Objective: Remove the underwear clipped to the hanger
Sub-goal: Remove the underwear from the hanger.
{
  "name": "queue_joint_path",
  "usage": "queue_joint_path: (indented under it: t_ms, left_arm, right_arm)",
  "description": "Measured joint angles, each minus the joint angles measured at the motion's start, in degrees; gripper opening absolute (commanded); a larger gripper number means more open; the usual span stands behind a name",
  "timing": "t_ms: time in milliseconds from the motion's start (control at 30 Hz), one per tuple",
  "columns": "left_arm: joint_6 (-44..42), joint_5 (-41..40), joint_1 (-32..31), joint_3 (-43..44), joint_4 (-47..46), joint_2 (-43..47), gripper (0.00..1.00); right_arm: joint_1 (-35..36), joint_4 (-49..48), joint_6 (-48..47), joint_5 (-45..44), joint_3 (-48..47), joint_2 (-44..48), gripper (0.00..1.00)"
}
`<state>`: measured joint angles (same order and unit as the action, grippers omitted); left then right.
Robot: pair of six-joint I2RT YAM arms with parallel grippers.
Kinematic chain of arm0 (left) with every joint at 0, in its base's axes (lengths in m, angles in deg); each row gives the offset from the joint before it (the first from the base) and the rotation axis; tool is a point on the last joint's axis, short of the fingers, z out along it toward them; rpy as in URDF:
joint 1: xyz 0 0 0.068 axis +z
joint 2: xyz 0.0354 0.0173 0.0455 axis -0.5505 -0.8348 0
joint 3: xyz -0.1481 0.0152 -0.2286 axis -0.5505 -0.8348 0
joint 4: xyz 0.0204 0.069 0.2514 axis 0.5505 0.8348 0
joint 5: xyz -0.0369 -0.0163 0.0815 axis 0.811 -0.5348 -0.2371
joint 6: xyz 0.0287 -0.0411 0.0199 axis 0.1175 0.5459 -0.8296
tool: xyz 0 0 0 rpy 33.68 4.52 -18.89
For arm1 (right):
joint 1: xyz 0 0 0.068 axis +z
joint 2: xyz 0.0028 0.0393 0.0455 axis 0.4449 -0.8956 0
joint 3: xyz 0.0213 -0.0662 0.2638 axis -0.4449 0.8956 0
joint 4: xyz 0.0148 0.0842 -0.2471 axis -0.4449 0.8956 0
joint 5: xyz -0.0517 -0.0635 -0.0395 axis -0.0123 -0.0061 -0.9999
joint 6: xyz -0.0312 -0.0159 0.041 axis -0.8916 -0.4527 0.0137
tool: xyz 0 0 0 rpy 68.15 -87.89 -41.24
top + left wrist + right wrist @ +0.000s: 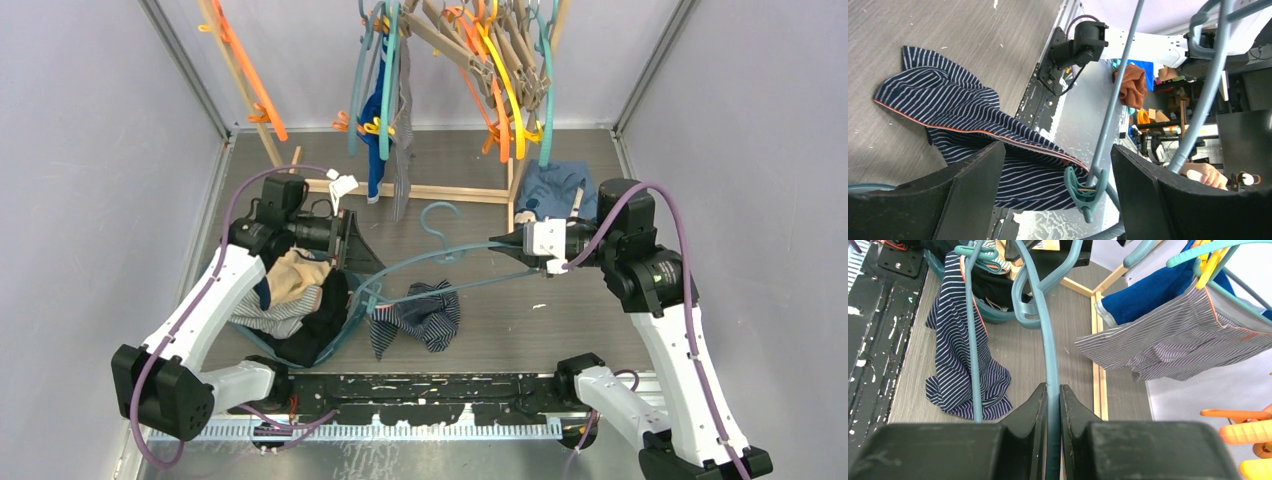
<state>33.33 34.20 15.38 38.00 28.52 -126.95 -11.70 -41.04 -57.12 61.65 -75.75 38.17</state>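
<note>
A teal hanger (440, 262) is held level over the table, and my right gripper (520, 246) is shut on its bar (1045, 330). Navy pinstriped underwear (420, 315) droops from it onto the table; one corner is held in a teal clip (1087, 187) at the hanger's left end. My left gripper (350, 245) stands open. In the left wrist view the clip sits between its fingers (1143, 185) without touching either one. The striped cloth (973, 130) spreads out beyond the other finger. In the right wrist view the same underwear (963, 365) hangs to the left.
A teal basket (345, 325) piled with garments sits under the left arm. A wooden rack (450, 192) at the back carries many hangers, a grey striped garment (1173, 345) and a blue one (376, 130). A blue garment (555, 185) lies at the back right.
</note>
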Motion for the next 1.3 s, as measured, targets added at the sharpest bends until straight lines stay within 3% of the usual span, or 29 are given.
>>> queue_joint_path:
  t_ms: [267, 933, 1300]
  left_arm:
    - [3.1, 2.9, 0.0, -2.3, -1.6, 0.0, 0.79]
    - [5.4, 6.4, -1.1, -5.9, -3.5, 0.1, 0.57]
    - [5.5, 7.4, -2.4, -7.0, -4.6, 0.2, 0.60]
  right_arm:
    - [-0.8, 0.0, -0.8, 0.5, 1.8, 0.5, 0.01]
    - [-1.7, 0.0, -1.2, 1.4, 3.3, 1.4, 0.01]
    - [-1.8, 0.0, -1.9, 1.4, 4.1, 1.7, 0.01]
